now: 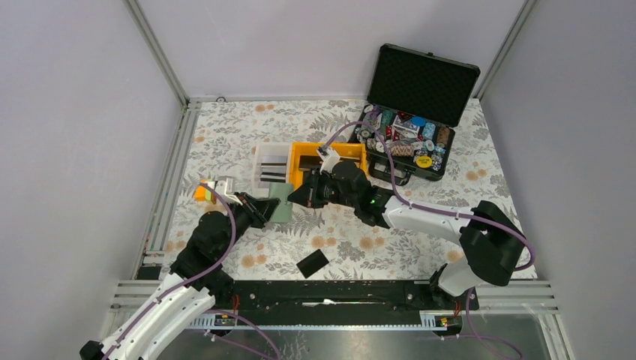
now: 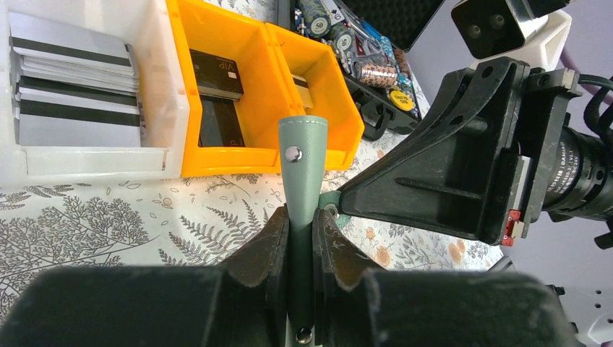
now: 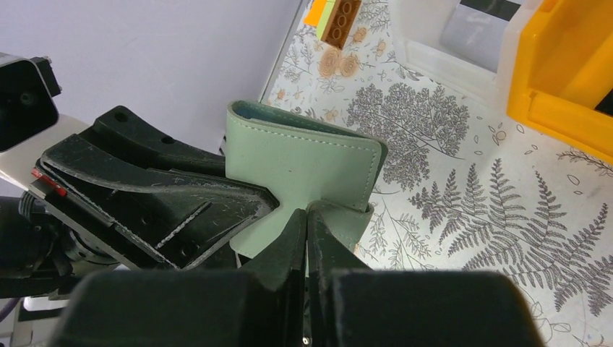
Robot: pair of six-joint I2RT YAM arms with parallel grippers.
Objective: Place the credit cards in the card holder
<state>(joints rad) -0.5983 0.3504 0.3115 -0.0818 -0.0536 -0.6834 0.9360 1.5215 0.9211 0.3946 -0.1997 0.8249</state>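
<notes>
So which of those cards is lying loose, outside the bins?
The black card, lying flat and alone on the flowered table. All the rest sit inside the white bin or the yellow bin.

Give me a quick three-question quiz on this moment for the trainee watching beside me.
1. True or false: the left gripper is clamped on the green card holder.
2. Which bin holds the black cards? A: the yellow bin. B: the white bin.
3. Fill in: one black card lies loose on the ____, near the arm bases.

Key: 1 true; 2 A; 3 table.
</notes>
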